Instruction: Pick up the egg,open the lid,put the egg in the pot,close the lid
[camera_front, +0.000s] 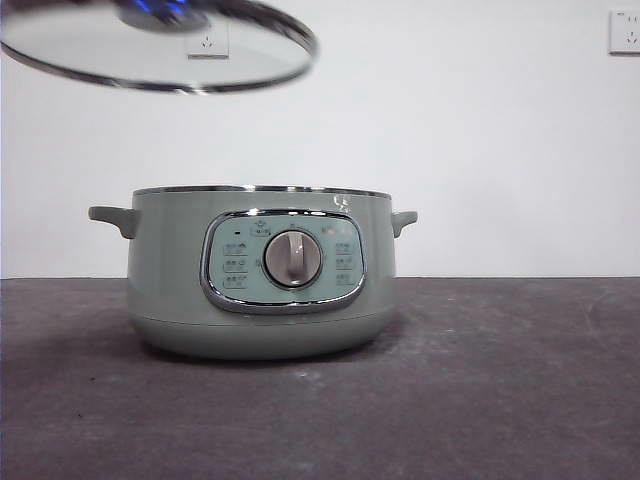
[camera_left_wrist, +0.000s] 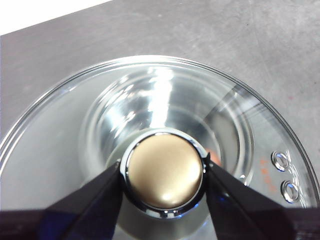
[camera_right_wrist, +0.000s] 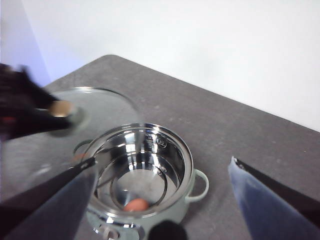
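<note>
The pot stands uncovered in the middle of the table, its dial facing the front view. The egg lies on the shiny inner bottom of the pot. The lid, clear glass with a chrome rim, hangs tilted in the air above and left of the pot. My left gripper is shut on the lid's round knob; it shows as a dark shape beside the lid in the right wrist view. My right gripper is open and empty, high above the pot.
The dark grey tabletop runs back to a white wall with two sockets. The pot's side handles stick out on both sides.
</note>
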